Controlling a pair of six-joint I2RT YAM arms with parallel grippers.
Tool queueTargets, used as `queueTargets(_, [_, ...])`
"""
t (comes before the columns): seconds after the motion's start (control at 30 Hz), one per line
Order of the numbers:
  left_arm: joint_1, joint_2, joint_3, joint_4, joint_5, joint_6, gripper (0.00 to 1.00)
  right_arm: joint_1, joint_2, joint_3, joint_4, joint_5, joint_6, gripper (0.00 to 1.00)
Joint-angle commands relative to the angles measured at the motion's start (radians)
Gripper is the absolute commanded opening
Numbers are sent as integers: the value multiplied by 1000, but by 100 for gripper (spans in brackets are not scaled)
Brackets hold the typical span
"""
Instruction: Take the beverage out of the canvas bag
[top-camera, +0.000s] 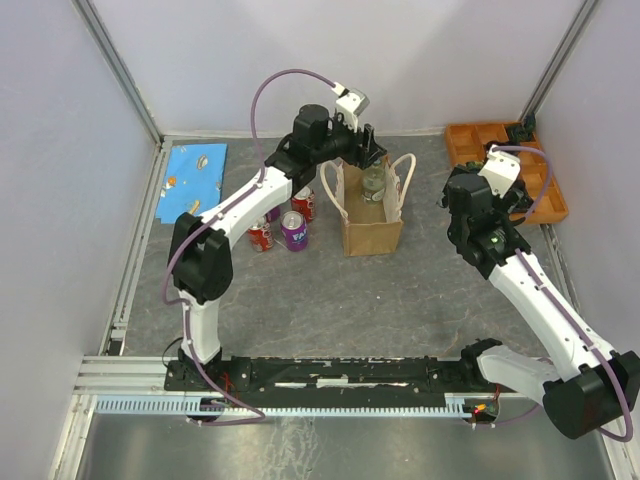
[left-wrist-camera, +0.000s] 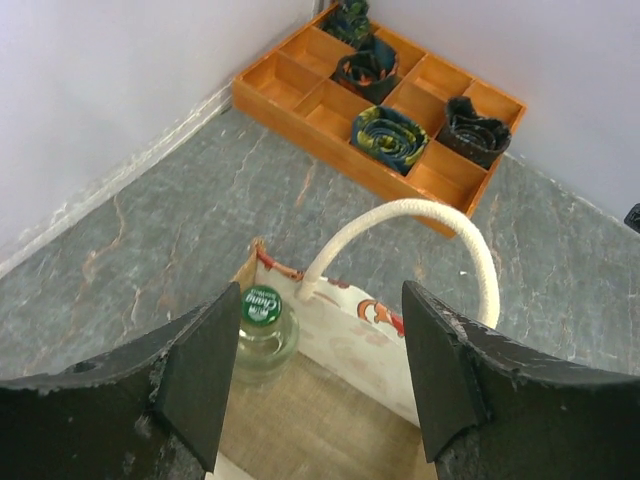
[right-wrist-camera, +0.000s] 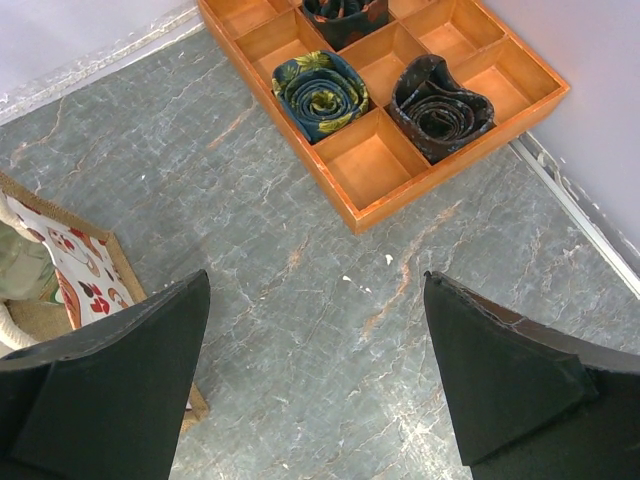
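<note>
The tan canvas bag (top-camera: 372, 228) with cream loop handles stands upright in the middle of the table. A clear glass bottle with a green cap (top-camera: 374, 183) stands inside it; in the left wrist view the bottle (left-wrist-camera: 261, 335) sits in the bag's far left corner. My left gripper (top-camera: 366, 152) is open above the bag's far end, its jaws spread over the bag's mouth (left-wrist-camera: 330, 400), the bottle next to the left finger. My right gripper (top-camera: 508, 200) is open and empty over bare table to the right of the bag (right-wrist-camera: 75, 265).
Several soda cans (top-camera: 294, 230) stand left of the bag. An orange compartment tray (top-camera: 462, 147) with rolled ties stands at the back right, also in the right wrist view (right-wrist-camera: 370, 170). A blue patterned cloth (top-camera: 195, 180) lies at the back left. Walls enclose the table.
</note>
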Motion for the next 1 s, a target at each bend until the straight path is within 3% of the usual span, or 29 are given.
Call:
queueTargets(0.0, [-4,55,10,161,86,-62,71,-3,-3,30,15,29,-19,96])
queueTargets(0.17, [-4,110,-9,239,71,-39,71,-4,4,34,16,18,-25,96])
queueTargets(0.33, [-4,92,-150,456,6,-4,72,-4,16,36,-3,-11,-28,96])
queueTargets(0.67, [-4,168,-145,544,-15,32,73,-3,52,77,-1,-20,-68,96])
queueTargets(0.97, [-4,214,-148,595,14,40,67,-5,93,104,-19,-46,-68,96])
